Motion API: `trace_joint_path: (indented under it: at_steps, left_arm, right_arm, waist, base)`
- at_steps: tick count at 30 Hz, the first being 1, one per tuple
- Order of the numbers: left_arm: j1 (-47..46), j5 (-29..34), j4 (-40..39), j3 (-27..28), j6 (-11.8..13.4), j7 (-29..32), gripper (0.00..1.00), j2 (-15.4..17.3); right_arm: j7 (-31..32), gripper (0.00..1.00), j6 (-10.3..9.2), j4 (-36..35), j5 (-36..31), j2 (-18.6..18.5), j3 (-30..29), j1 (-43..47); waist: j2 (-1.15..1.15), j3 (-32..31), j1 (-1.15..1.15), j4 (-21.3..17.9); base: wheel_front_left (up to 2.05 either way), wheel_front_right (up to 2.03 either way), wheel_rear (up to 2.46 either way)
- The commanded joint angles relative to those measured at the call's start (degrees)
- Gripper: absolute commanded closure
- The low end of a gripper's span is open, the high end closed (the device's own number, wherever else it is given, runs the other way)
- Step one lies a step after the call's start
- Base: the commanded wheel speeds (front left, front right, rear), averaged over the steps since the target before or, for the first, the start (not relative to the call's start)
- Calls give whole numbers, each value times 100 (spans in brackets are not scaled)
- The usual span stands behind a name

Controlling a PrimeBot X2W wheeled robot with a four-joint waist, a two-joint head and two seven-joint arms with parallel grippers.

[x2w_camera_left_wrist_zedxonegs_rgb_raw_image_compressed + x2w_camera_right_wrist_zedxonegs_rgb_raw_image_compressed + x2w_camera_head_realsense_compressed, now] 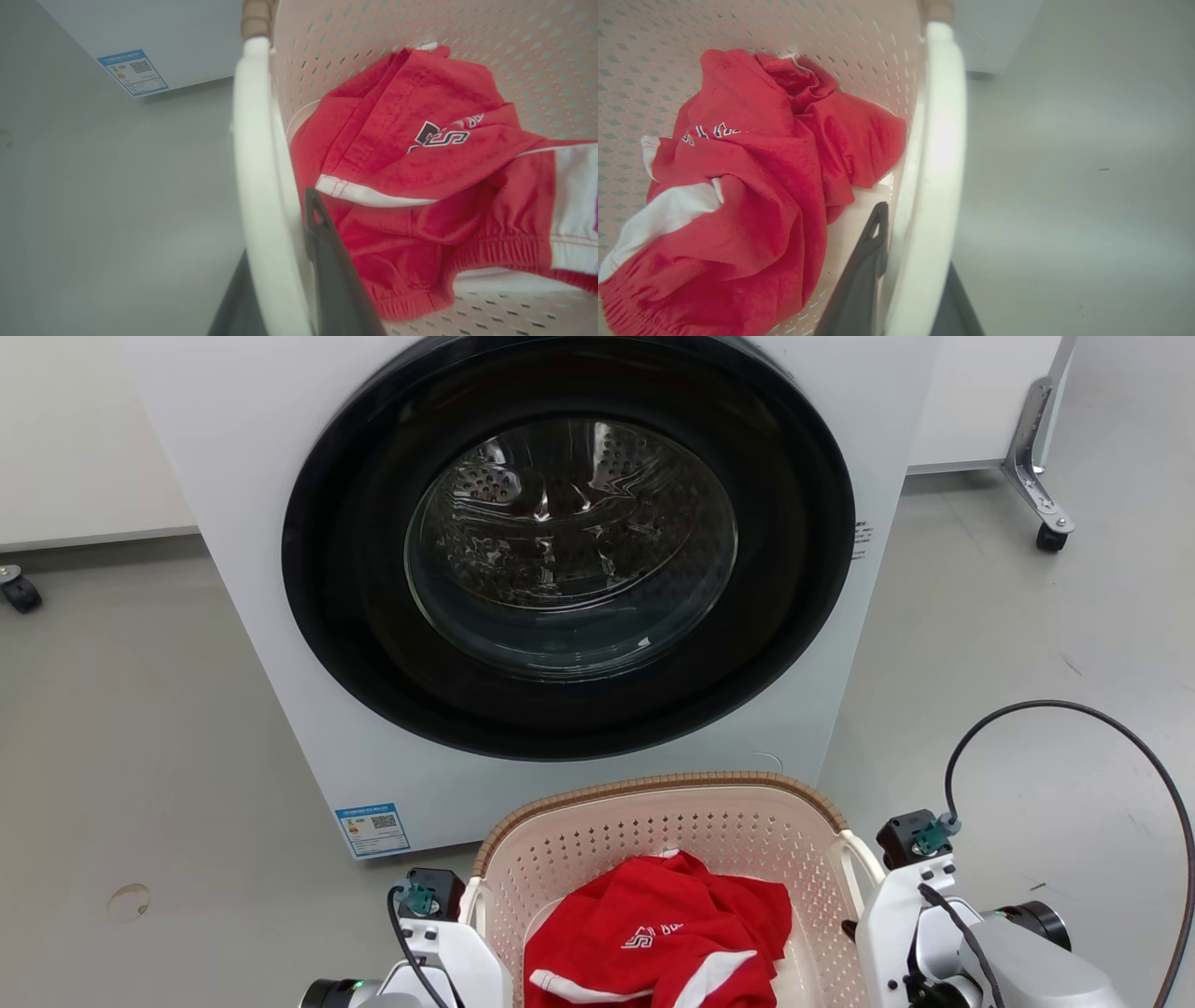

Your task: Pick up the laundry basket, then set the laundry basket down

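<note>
Pale pink-beige perforated plastic laundry basket (pixel 597 835) with brown woven-look rim sitting at bottom centre of head view, just in front of white front-loading washing machine (pixel 252 476). Cannot tell whether it is resting on the grey floor (pixel 112 728) or hanging clear of it. Crumpled red-and-white garment (pixel 653 933) lying inside.

Left hand (pixel 280 242) clenching the basket's white loop handle (pixel 257 140), lower centre of left wrist view: one dark finger inside the handle, one outside. Right hand (pixel 915 252) gripping the opposite white handle (pixel 943 140) the same way, lower centre of right wrist view.
</note>
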Motion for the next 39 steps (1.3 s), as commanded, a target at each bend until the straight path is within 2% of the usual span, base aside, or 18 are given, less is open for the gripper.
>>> trace_joint_path:
  at_steps: [1, 26, 39]
  left_arm:
    - [-118, 64, -5, 30, -127, -46, 100, 211]
    - [-184, 42, 44, -75, -163, -57, 100, 209]
    - [-253, 41, 55, -106, -91, -145, 100, 208]
  right_arm:
    - [-20, 100, 36, -23, -7, -168, 39, -223]
    - [-145, 100, 36, 14, 454, -168, 409, -371]
    - [-343, 100, 36, 33, 554, -168, 496, -443]
  waist:
    - [0, 4, 0, -6]
    - [0, 78, 0, -42]
    - [0, 288, 0, -42]
  base:
    - [0, 0, 0]
    - [0, 0, 0]
    - [0, 0, 0]
